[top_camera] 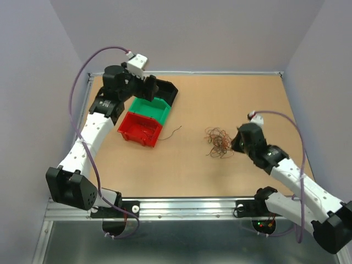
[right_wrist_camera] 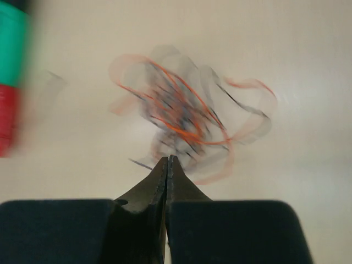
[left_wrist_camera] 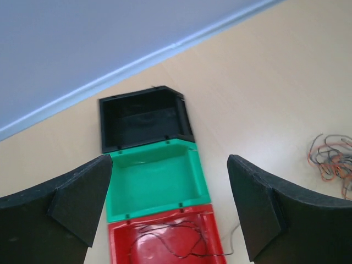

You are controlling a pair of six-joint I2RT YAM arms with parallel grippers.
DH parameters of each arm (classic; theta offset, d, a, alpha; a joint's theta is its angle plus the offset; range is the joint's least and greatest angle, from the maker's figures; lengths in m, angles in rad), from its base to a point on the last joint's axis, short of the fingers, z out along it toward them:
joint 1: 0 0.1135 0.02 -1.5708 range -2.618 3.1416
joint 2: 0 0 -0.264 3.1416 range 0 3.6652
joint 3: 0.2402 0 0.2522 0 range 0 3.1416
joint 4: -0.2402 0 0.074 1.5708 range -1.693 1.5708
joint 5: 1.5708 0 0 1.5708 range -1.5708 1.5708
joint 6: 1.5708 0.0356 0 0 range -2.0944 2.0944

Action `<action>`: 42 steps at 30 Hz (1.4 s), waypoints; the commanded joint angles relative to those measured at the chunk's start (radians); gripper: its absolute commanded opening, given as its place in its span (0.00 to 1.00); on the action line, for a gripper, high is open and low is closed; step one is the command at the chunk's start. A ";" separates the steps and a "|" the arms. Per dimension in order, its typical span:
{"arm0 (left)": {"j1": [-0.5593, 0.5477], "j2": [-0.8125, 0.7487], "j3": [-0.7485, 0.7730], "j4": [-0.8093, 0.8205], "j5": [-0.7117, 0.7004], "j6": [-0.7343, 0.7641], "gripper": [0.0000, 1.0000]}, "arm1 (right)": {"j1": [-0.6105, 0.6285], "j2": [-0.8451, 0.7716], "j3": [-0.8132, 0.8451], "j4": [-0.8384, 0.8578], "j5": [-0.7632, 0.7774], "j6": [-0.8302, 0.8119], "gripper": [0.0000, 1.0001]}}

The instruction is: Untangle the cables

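The cables (top_camera: 219, 142) lie as a small wiry bunch of orange, red and dark wires on the table, right of centre. My right gripper (top_camera: 237, 142) sits at the bunch's right edge. In the right wrist view its jaws (right_wrist_camera: 168, 160) are pressed shut, tips at the near edge of the blurred bunch (right_wrist_camera: 181, 118); no wire shows between them. My left gripper (left_wrist_camera: 170, 203) is open and empty, held above the green bin (left_wrist_camera: 154, 181). A thin dark wire (left_wrist_camera: 170, 242) lies in the red bin (left_wrist_camera: 124, 247). The bunch shows at the left wrist view's right edge (left_wrist_camera: 333, 162).
Three bins stand in a row at the back left: black (top_camera: 165, 91), green (top_camera: 149, 107), red (top_camera: 140, 127). One loose thin wire (top_camera: 173, 132) lies on the table just right of the red bin. Purple walls close in the table's sides and back.
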 commanded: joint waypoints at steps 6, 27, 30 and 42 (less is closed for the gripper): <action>-0.206 -0.067 -0.050 0.126 0.255 0.093 0.99 | -0.002 0.111 0.769 0.056 -0.063 -0.145 0.00; -0.572 0.074 -0.381 0.546 0.230 0.149 0.99 | -0.002 -0.036 0.375 0.042 0.231 -0.050 0.93; -0.629 0.137 -0.386 0.574 0.176 0.127 0.99 | -0.002 -0.051 0.393 0.041 0.317 -0.070 0.93; -0.780 0.349 -0.331 0.602 -0.025 0.190 0.91 | -0.004 -0.140 0.200 0.173 0.445 -0.102 0.90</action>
